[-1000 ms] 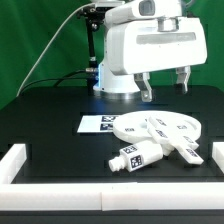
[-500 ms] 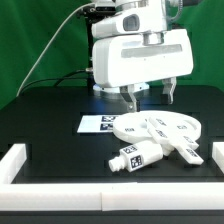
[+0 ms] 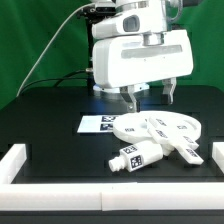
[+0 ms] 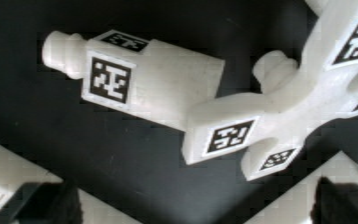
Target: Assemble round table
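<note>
Toward the front edge of the table (image 3: 50,135): the post (image 3: 133,157) lies on its side, close against the cross base (image 3: 186,150), and the disc (image 3: 158,127) lies flat just behind them.
Done: nothing looks joined; all three parts lie loose.
Left: every joint between base, post and disc.
Arm: the gripper (image 3: 149,95) hangs over the post and cross base, pointing down, clear of the parts.
Jaws: spread apart, holding nothing.

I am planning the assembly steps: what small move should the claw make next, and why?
Probably lower it straight down: the claw hangs open and empty in the air, and the wrist view shows the post and cross base lying beneath it.
</note>
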Controlling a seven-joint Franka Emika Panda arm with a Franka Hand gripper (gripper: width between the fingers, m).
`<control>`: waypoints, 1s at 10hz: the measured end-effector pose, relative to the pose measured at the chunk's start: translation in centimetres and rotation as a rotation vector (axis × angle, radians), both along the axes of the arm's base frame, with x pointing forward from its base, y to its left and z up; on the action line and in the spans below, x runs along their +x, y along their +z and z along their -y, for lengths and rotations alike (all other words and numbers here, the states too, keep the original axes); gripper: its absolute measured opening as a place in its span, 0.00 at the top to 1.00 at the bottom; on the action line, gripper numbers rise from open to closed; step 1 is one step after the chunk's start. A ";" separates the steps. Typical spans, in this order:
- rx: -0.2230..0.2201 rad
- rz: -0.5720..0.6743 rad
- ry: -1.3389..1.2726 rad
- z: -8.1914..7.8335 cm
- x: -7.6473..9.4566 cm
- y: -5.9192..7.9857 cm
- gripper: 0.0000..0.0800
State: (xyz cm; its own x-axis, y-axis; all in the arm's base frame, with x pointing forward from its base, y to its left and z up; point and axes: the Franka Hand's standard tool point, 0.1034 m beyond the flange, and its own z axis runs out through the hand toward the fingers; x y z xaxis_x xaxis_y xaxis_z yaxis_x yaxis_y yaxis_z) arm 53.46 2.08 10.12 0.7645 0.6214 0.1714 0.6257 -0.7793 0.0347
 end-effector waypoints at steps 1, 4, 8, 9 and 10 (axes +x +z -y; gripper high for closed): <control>0.000 0.000 0.000 0.0 0.0 0.0 0.19; 0.010 -0.005 -0.060 0.1 0.0 0.0 0.19; 0.096 -0.044 -0.462 1.5 0.0 -0.4 0.19; 0.108 -0.052 -0.536 1.1 -0.1 -0.4 0.19; 0.121 -0.060 -0.607 0.9 -0.1 -0.4 0.19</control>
State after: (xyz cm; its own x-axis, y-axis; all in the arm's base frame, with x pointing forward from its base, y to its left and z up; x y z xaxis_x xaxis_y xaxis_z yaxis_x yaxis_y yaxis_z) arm 53.38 1.16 9.71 0.9859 0.0521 0.1591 0.0682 -0.9929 -0.0975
